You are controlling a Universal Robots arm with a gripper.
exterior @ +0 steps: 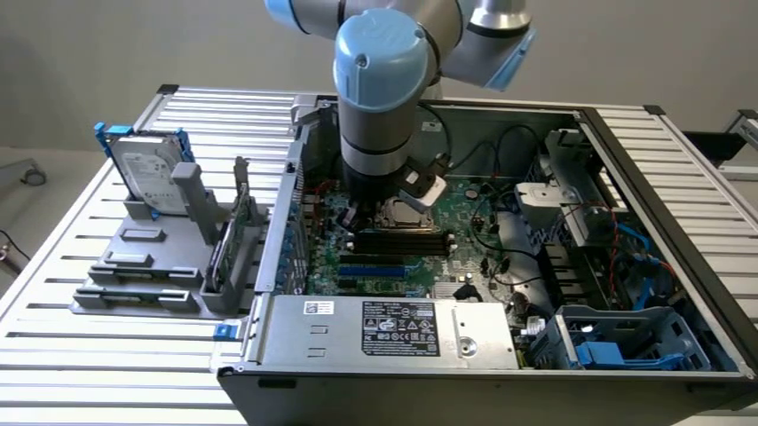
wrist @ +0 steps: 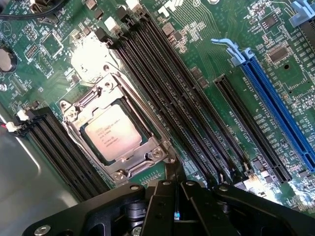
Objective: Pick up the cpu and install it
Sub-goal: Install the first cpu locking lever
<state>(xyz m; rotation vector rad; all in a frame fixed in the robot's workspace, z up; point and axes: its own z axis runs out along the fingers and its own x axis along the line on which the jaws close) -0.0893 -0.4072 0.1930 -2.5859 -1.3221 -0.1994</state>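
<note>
From my remote station I find the arm (exterior: 376,98) lowered into the open computer case (exterior: 663,222), which rests on the slatted desk (exterior: 71,355). In the wrist view the hand (wrist: 175,183) has its two dark fingers pressed together, with nothing between them; the tips sit just above the board beside the socket frame.

The cpu (wrist: 110,131) lies flat inside the metal-framed socket (wrist: 150,153), its silvery top and printed lettering facing up. The frame surrounds it on all sides. From the cpu, the fingertips are at about five o'clock in the wrist view, close to the socket's corner but not touching the chip. The long black memory slots (wrist: 187,113) run alongside the socket, and the blue expansion slot (wrist: 278,108) lies farther off, at about three o'clock.

In the exterior view the hard drive (exterior: 148,169) stands upright in the grey parts holder (exterior: 154,266), at nine o'clock from the case, well apart from the work.

My judgement: the placing step appears complete, since the chip is seated and the hand is empty. Whether the frame is latched I cannot tell. Any further move calls for care around the socket frame and neighbouring slots, which stand close to the fingertips.
</note>
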